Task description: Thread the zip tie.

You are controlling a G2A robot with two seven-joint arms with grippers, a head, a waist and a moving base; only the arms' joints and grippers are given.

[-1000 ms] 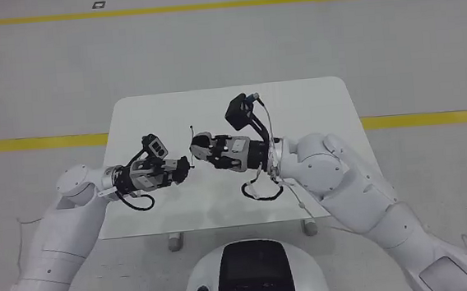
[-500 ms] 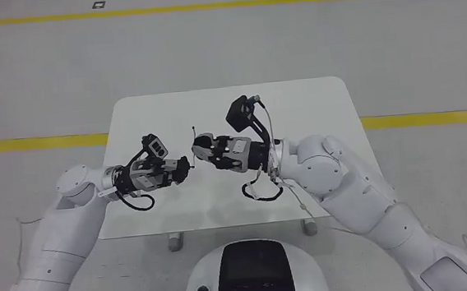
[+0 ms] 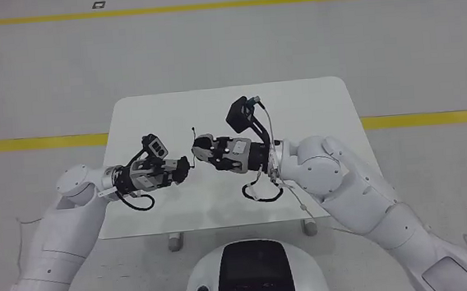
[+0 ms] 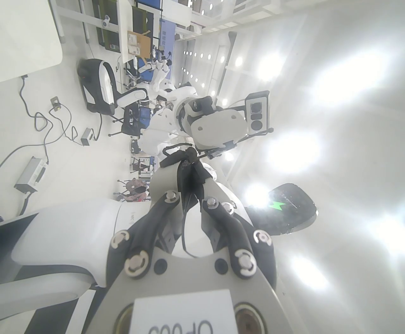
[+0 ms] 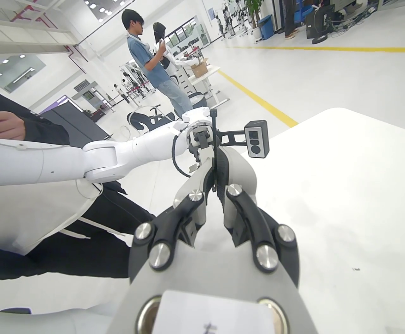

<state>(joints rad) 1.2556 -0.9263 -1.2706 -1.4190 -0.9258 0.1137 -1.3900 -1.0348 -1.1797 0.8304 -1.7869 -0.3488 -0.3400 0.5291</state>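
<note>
A thin black zip tie (image 5: 215, 142) stands upright between the fingers of my right gripper (image 5: 212, 158), which is shut on its strap, with the small head (image 5: 214, 112) at the top. In the top view this gripper (image 3: 200, 146) hangs above the middle of the white table (image 3: 305, 107), and the tie's end (image 3: 192, 135) pokes out beside it. My left gripper (image 3: 183, 167) faces it tip to tip, a short way apart. In the left wrist view this gripper (image 4: 189, 159) is shut on the tie's thin strap (image 4: 183, 221), which trails back between the fingers.
Both grippers hang in the air over the table top (image 5: 332, 177). The table's rounded far corner (image 5: 335, 110) borders open floor with a yellow line (image 3: 429, 118). A tiny dark speck (image 5: 356, 269) lies on the surface.
</note>
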